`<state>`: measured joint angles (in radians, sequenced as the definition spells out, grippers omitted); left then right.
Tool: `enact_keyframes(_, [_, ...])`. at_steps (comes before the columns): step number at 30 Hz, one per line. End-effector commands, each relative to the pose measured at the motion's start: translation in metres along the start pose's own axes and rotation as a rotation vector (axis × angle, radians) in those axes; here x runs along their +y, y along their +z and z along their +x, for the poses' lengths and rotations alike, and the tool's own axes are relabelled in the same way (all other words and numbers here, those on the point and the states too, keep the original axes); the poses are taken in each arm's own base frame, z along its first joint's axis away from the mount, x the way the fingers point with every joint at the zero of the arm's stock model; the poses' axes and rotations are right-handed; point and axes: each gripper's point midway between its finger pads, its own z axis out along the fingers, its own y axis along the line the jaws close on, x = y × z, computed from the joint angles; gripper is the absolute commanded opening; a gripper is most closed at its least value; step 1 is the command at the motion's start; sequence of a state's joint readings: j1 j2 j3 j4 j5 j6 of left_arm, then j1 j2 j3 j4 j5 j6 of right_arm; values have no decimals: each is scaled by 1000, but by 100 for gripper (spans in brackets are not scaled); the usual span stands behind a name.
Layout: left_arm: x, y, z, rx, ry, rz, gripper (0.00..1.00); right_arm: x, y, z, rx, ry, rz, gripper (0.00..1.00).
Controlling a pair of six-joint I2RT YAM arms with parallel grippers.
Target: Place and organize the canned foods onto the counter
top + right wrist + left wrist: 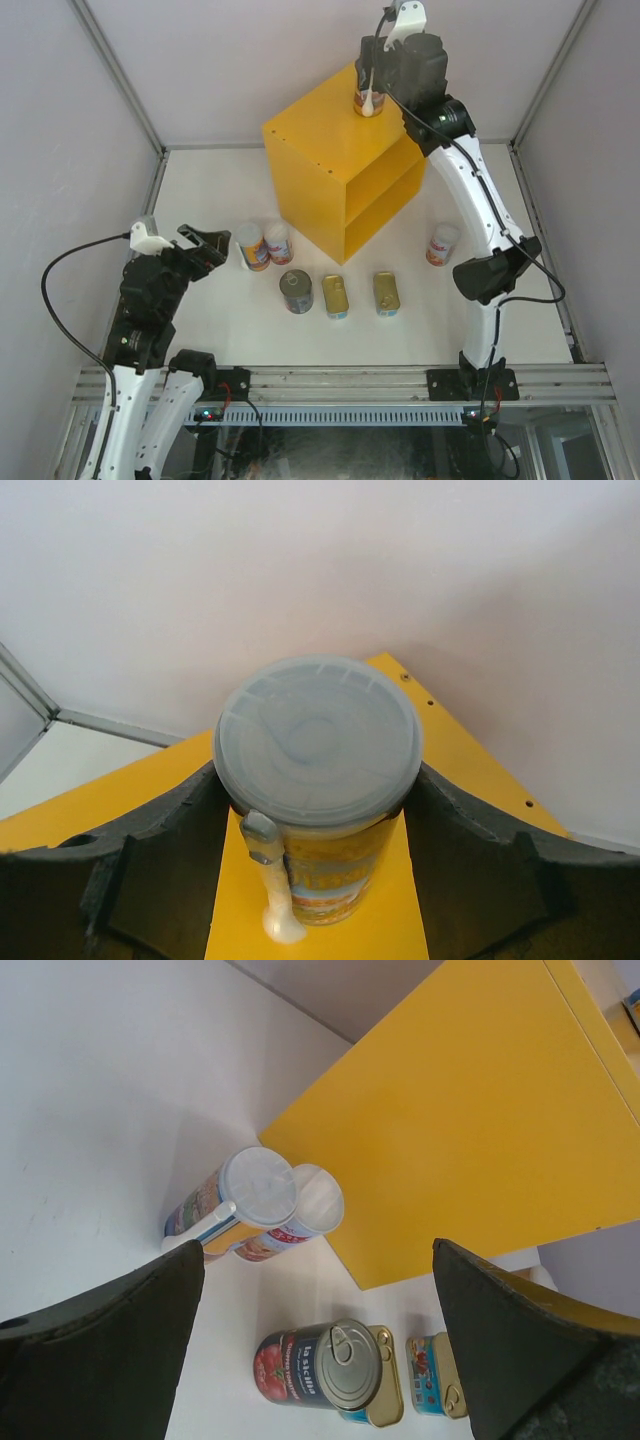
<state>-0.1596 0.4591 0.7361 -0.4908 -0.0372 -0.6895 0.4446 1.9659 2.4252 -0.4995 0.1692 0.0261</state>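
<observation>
From above, the yellow counter (325, 165) stands toward the back of the white tabletop (200, 190). The right end effector (372, 88) reaches over the far corner of the counter's flat top. It is closed on a lidded can (366, 104), which stands upright there.

Six more cans wait on the tabletop. Two tall cans (253, 247) (278, 243) stand touching by the counter's near left corner. In front of them the round tin (296, 291) and two flat gold-topped tins (336, 296) (386, 293) form a loose row. A lone tall can (442, 244) stands right of the counter, near the right arm's elbow. The left end effector (205, 245) hovers just left of the pair, spread wide and holding nothing.

In the left wrist view, both dark fingers (110, 1350) frame the scene with a broad gap between them. The two tall cans (255, 1195) (318, 1202) stand ahead against the counter's side (470, 1130). The round tin (320, 1365), with a tomato label and pull-ring lid, is nearer and partly hides one flat tin (388, 1392). The other flat tin (437, 1375) lies beside it.

In the right wrist view, the lidded can (318, 745) fills the centre, grey translucent lid up. A white spoon (272, 890) is strapped to its side and its base sits on the counter's top (440, 750). The fingers (170, 850) press against it on both sides.
</observation>
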Motion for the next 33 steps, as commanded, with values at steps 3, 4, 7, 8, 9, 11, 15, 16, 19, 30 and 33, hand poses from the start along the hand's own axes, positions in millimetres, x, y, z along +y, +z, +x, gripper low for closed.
enact_keyframes(3, [-6, -1, -1, -26, -9, 50, 99, 11, 3, -62, -227, 45, -37, 0])
enact_keyframes(4, [-7, -2, -1, -27, -9, 56, 99, 13, 7, -60, -225, 40, -34, 0])
enact_keyframes(7, [-8, -5, 0, -29, -9, 69, 99, 16, 16, -53, -224, 30, -28, 0])
enact_keyframes(8, [-8, -6, 1, -29, -8, 75, 99, 17, 19, -51, -224, 21, -25, 0])
enact_keyframes(9, [-8, -7, 2, -30, -8, 78, 99, 18, 21, -49, -226, 15, -23, 0])
enact_keyframes(11, [-9, -9, 3, -31, -5, 87, 99, 17, 27, -43, -218, 6, -12, 1])
enact_keyframes(15, [-9, -11, 8, -18, -2, 106, 99, 15, 35, -31, -196, 6, 6, 20])
enact_keyframes(16, [-10, -11, 9, -15, -2, 111, 99, 16, 36, -30, -194, 7, 6, 27])
enact_keyframes(19, [-11, -12, 10, -11, 0, 120, 99, 15, 38, -27, -190, 7, 10, 55])
enact_keyframes(30, [-16, -13, 7, -17, -10, 143, 99, 11, 33, -21, -152, 5, 26, 86])
enact_keyframes(33, [-18, -14, 7, -18, -17, 151, 99, 11, 30, -20, -141, 4, 29, 91])
